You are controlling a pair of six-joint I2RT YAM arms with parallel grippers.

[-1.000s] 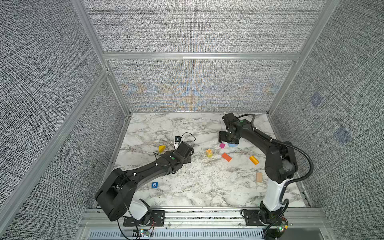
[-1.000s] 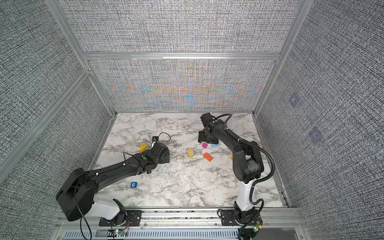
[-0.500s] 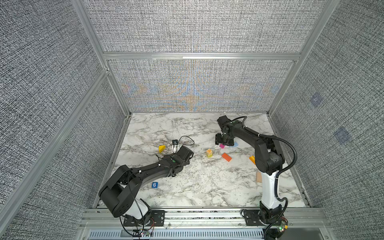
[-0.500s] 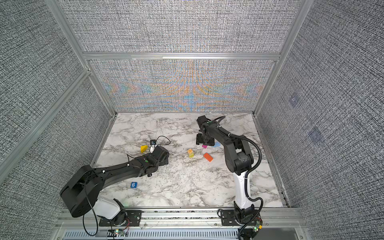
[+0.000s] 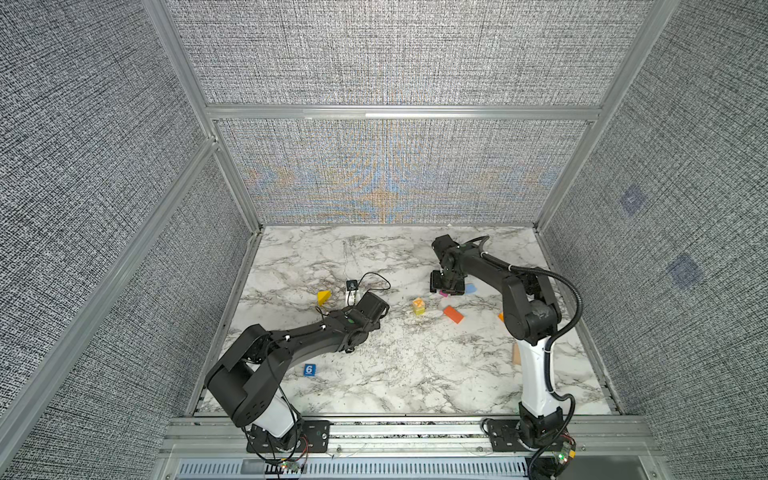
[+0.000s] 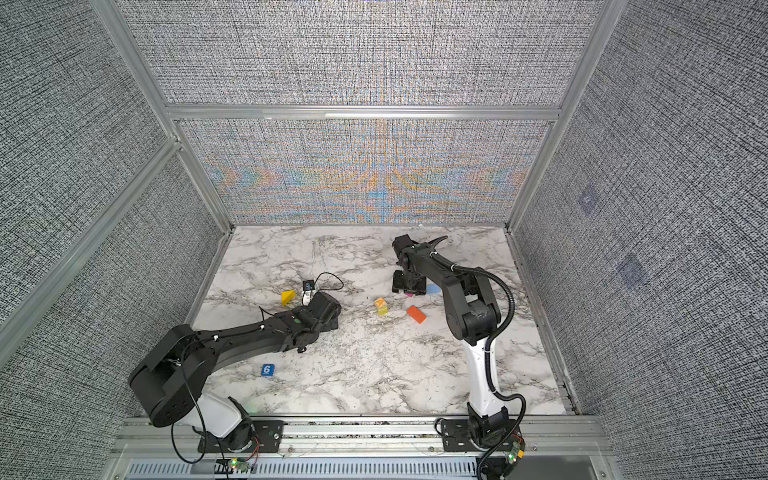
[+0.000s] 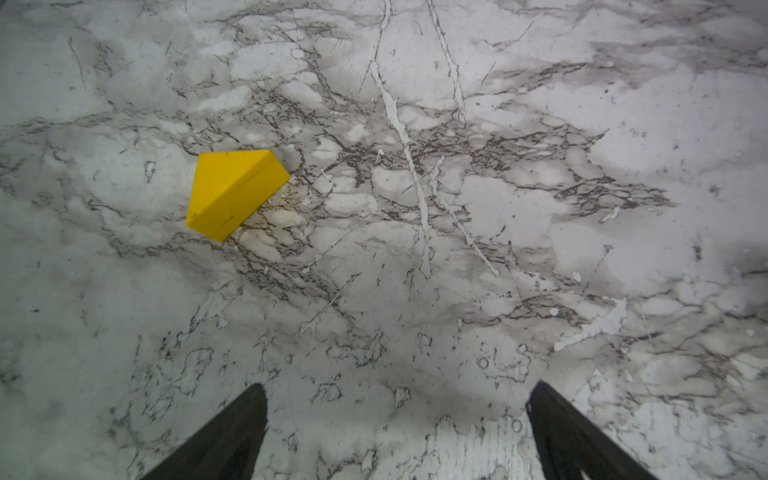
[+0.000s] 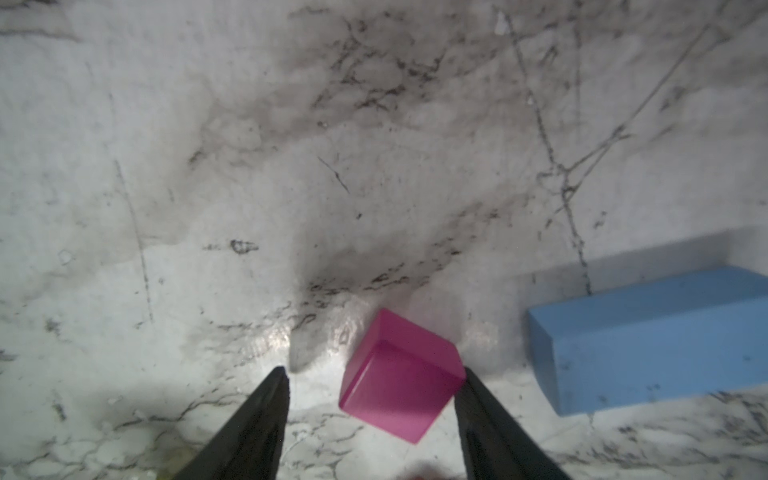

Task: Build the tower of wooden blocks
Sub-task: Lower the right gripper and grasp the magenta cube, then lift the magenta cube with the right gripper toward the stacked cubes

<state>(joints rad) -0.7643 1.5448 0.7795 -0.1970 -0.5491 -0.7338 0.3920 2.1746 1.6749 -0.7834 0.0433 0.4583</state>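
My right gripper (image 8: 374,371) (image 5: 446,286) is down on the marble with a magenta cube (image 8: 401,378) (image 6: 409,294) between its jaws. One fingertip (image 8: 467,376) touches a corner of the cube, while a gap stays at the other side, so the gripper is open. A blue slab (image 8: 648,336) (image 5: 470,288) lies just beside the cube. At mid-table a yellow lettered cube (image 5: 419,306) (image 6: 380,306) seems to sit on a lime one. My left gripper (image 7: 397,387) (image 5: 374,305) is open over bare marble, with a yellow wedge (image 7: 232,191) (image 5: 324,297) a little ahead of it.
An orange slab (image 5: 453,314) lies near the lettered cube. A blue "6" cube (image 5: 309,369) sits near the front left and a plain plank (image 5: 516,354) beside the right arm's post. Aluminium-framed grey walls (image 5: 390,174) close in the marble table (image 5: 415,374).
My right gripper has moved left and down onto the magenta cube, and its jaws have narrowed around it. The left arm has sunk lower, its gripper still wide.
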